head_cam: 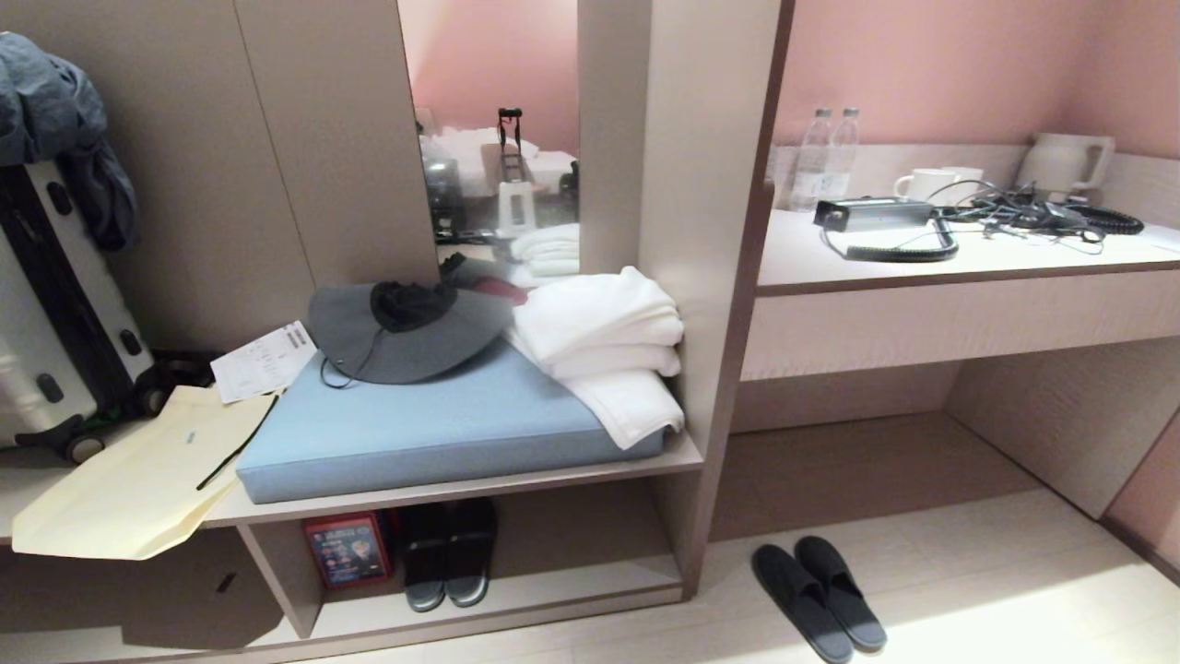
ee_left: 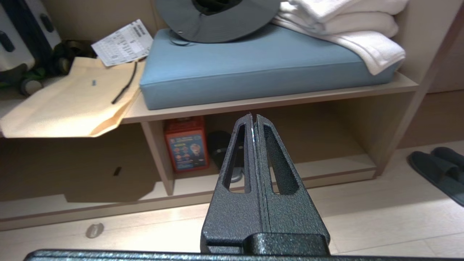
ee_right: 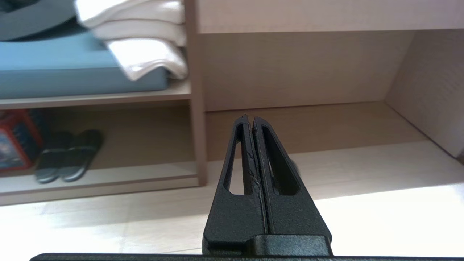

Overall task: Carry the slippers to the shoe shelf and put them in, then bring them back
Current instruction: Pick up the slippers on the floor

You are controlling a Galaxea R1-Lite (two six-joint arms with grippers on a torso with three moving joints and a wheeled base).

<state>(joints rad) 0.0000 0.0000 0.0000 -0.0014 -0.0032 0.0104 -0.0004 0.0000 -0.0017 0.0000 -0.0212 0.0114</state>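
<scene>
Slippers (head_cam: 819,598) lie paired on floor, at 3 o'clock of closed, empty left tool (ee_left: 253,117); right tool (ee_right: 249,119) likewise closed, empty.

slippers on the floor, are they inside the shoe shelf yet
No, the slippers lie side by side on the pale floor, outside the shoe shelf, which holds another dark pair.

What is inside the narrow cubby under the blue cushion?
A red box at its left, and beside it a dark pair of slippers with toes outward. Their heels and the cubby's back are in shadow.
</scene>
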